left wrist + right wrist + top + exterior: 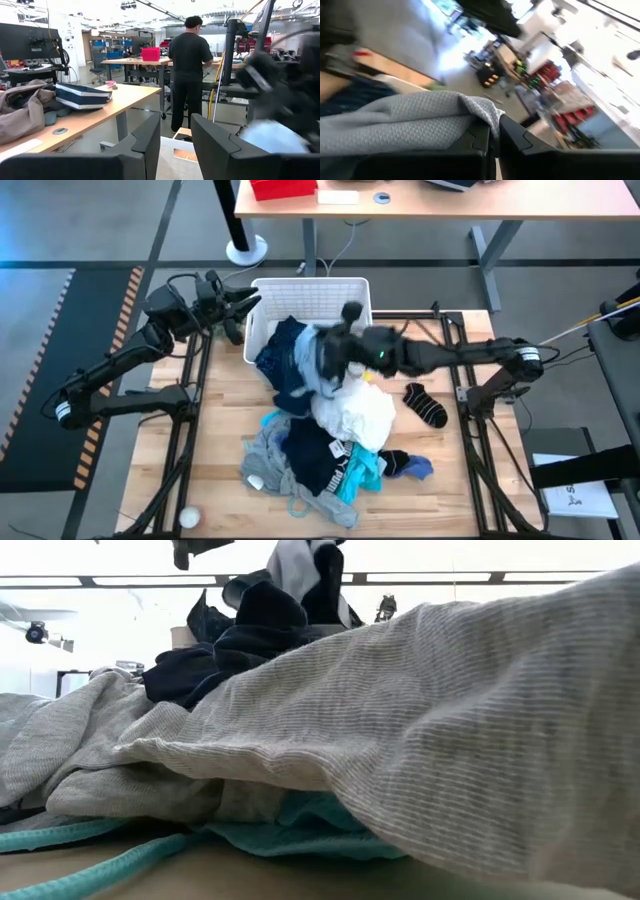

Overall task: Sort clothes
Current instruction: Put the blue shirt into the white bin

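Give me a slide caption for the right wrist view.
Right hand shut on a grey garment, blurred lab room beyond.

This is a robotics lab or workshop. At the upper edge of the high view, a pale wooden desk (440,202) on metal legs stands on grey concrete floor, with black-and-orange hazard striping (118,305) at the left. In the left wrist view, a person (189,70) stands in an open hall among worktables, a dark monitor (27,41) at upper left, shelving, cables and ceiling lights.
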### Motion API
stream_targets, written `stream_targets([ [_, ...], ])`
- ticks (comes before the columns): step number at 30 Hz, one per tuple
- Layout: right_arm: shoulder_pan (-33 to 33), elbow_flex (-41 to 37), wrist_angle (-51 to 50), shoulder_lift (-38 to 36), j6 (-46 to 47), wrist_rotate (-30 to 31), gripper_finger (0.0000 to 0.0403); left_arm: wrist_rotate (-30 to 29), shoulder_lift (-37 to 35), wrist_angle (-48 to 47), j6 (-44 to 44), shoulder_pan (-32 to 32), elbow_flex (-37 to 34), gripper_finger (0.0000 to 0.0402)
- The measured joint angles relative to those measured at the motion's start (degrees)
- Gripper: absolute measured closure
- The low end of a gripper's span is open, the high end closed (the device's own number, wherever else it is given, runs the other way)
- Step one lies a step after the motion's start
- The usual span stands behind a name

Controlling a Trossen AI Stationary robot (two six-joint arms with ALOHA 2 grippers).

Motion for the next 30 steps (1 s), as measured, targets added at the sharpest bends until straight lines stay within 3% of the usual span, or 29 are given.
stream_targets([
  [5, -5.97, 3.66, 0.76, -0.07, -0.35, -1.46, 0.0402, 0.02, 1.04, 1.18, 0.96, -0.02, 0.00, 0.0301],
  [12, -13.06, 14.58, -0.53, 2.96, -0.29, -2.68, 0.0403, 0.02, 2.05, 1.49, 1.50, -0.07, 0.00, 0.0306],
  [27, -21.45, 51.72, -19.58, 17.67, -2.66, -3.25, 0.0403, 0.04, 2.28, 3.37, 1.95, -0.07, 0.00, 0.0288],
  [30, -22.19, 52.80, -17.02, 18.23, -4.41, -3.48, 0.0403, 0.07, 2.28, 3.49, 1.95, -0.07, 0.00, 0.0287],
])
